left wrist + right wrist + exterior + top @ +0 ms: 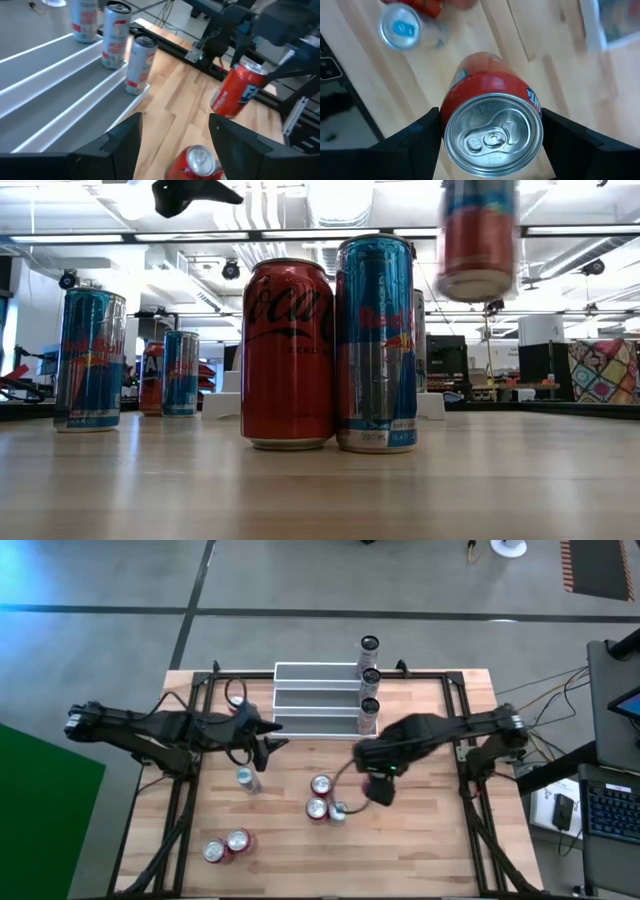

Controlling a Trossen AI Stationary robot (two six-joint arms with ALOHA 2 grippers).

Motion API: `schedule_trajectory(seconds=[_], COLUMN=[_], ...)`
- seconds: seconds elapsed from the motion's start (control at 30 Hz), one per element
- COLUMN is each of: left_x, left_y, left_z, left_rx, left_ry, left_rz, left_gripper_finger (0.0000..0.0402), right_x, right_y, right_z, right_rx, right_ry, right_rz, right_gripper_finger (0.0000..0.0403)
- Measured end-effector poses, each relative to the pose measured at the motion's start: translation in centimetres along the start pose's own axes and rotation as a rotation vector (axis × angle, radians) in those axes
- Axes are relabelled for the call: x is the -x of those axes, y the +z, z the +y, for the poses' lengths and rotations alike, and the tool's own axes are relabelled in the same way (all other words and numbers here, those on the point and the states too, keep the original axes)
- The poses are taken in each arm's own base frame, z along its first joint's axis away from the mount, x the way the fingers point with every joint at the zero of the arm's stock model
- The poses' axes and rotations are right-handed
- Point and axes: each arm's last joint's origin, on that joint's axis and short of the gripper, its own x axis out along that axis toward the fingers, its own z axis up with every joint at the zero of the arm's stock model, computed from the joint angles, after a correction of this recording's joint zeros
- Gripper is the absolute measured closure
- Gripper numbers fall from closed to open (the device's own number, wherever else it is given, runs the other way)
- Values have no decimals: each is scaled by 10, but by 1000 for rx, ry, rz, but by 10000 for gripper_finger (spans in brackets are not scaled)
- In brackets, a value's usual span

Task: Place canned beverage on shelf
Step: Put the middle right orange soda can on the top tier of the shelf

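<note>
The shelf point(315, 698) stands at the table's far edge, with three cans point(369, 678) upright in a column on its right end, one on each step. My right gripper point(380, 787) hangs over the table's middle, shut on a red can point(492, 132), also seen as the tilted red can point(237, 90) in the air. My left gripper point(172, 145) is open in front of the shelf's left part and holds nothing. Three cans point(321, 785) stand on the table to the left of the right gripper. My right gripper pinches the red can between its two fingers point(420, 135), one on each side of the can's upper side wall point(450, 110), just under the top rim. The fingers come from above, pointing steeply down. The can is lifted clear of the table and hangs tilted below them.
A slim blue can point(247, 778) stands near the left gripper. Two red cans point(226, 846) stand at the near left. A black frame rail point(462, 710) runs along each side of the table. Bare wood lies at the near right point(420, 850).
</note>
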Motion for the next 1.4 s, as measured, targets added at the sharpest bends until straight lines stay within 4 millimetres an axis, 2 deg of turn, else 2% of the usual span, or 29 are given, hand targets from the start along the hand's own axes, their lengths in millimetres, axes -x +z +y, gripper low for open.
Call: schedule_trajectory(seconds=[0.2, 0.43, 0.63, 0.97, 1.17, 1.4], left_x=[17, 34, 43, 49, 26, -25], left_y=[2, 3, 2, 5, 12, 33], left_z=[15, 25, 32, 41, 43, 53], left_rx=[-6, -47, -86, -110, -120, -123], left_ry=[42, 56, 76, 110, 149, 53], left_rz=[21, 24, 37, 24, 6, 42], left_gripper_finger=[187, 187, 187, 187, 187, 182], right_x=[2, 9, 10, 18, 20, 27], right_y=[49, 92, 109, 122, 127, 123], right_z=[4, -33, -78, -116, -128, -134], right_rx=[131, 107, 33, 52, 121, 216], right_ry=[49, 49, -3, -85, -96, -91], right_rz=[-71, -164, -167, -252, -285, -292], right_gripper_finger=[121, 122, 123, 123, 119, 118])
